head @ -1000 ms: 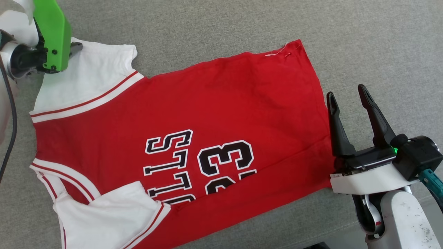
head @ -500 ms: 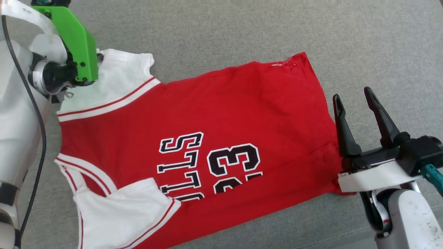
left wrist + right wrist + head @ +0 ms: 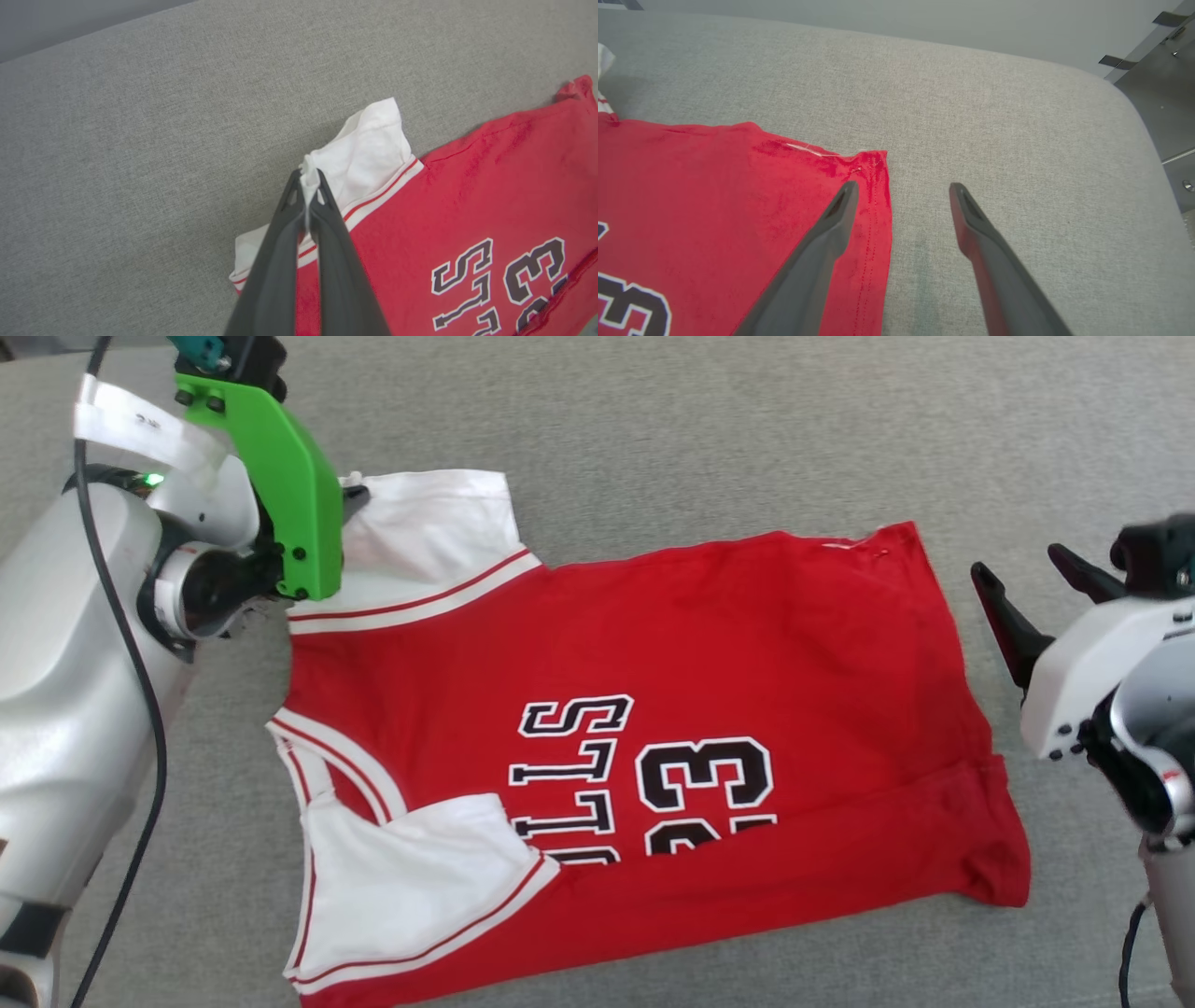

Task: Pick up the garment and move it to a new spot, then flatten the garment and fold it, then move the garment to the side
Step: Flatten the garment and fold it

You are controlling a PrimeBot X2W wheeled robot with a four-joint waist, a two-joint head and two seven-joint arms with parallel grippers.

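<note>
One red garment (image 3: 709,653) spread on grey cushion (image 3: 747,429), two grippers, left gripper (image 3: 308,178) pinched tight on its white sleeve (image 3: 369,149), right gripper (image 3: 902,185) fingers wide apart near the hem, holding nothing

The garment (image 3: 653,644) carries black print with white outlines on its red cloth, lying sideways in the head view. The lettering (image 3: 569,747) reads S, L, L going down that view. A fourth letter under them is cut off by the white sleeve and a fold, so it cannot be told. Just beside it, the number (image 3: 705,775) gives a clear 3. The digit below it is cut by the fold and cannot be read for sure. The left wrist view has the S, an L and the 3 at its lower right. A white strip (image 3: 140,425) on the left arm bears a dark mark too small to read.
</note>
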